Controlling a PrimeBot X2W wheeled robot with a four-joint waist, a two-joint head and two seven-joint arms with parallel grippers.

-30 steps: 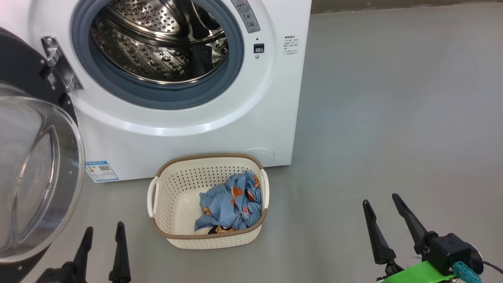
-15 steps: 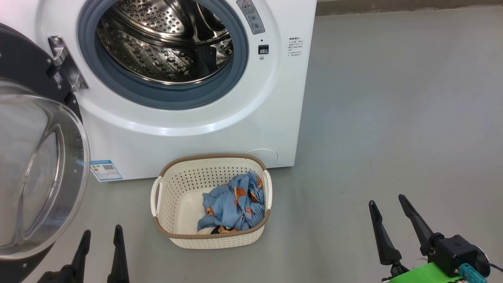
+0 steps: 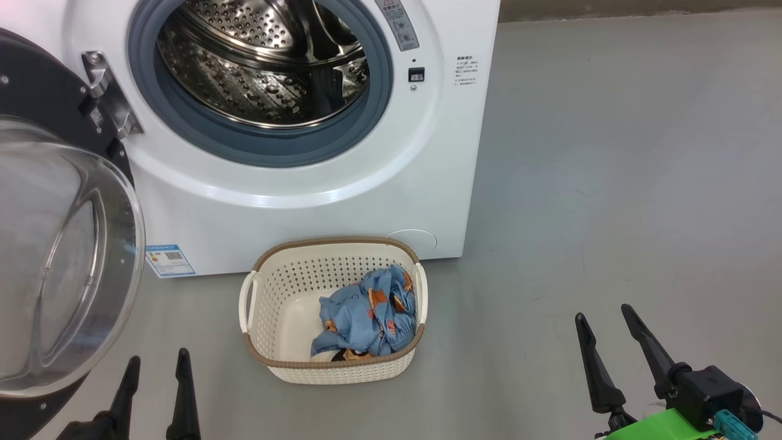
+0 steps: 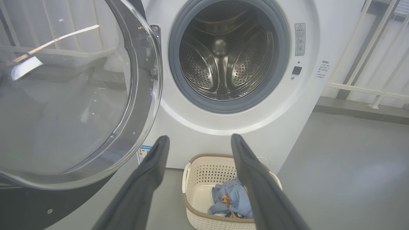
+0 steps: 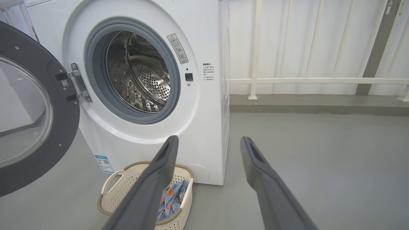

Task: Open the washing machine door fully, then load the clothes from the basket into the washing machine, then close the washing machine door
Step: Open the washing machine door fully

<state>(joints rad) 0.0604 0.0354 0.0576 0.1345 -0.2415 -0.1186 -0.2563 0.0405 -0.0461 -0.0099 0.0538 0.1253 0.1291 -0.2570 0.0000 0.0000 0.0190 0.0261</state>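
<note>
The white washing machine (image 3: 305, 208) stands at the top left with its steel drum (image 3: 263, 61) exposed. Its door (image 3: 61, 263), black-rimmed with a clear glass bowl, hangs swung out at the left (image 4: 64, 95) (image 5: 28, 111). On the floor before the machine sits the cream basket (image 3: 269, 287) (image 4: 198, 179) (image 5: 118, 191). Light blue clothes (image 3: 366, 315) with orange prints lie in its right half (image 4: 231, 199) (image 5: 171, 198). My left gripper (image 3: 156, 363) is open at the lower left, near the door's rim. My right gripper (image 3: 602, 315) is open at the lower right, well right of the basket.
Bare grey floor (image 3: 611, 183) stretches to the right of the machine. White railing and panels (image 5: 303, 64) stand behind that floor. A blue label sticker (image 3: 170, 260) marks the machine's lower left corner.
The head view has shifted, so machine and basket sit slightly further right in it. Both grippers stay open and low in the picture.
</note>
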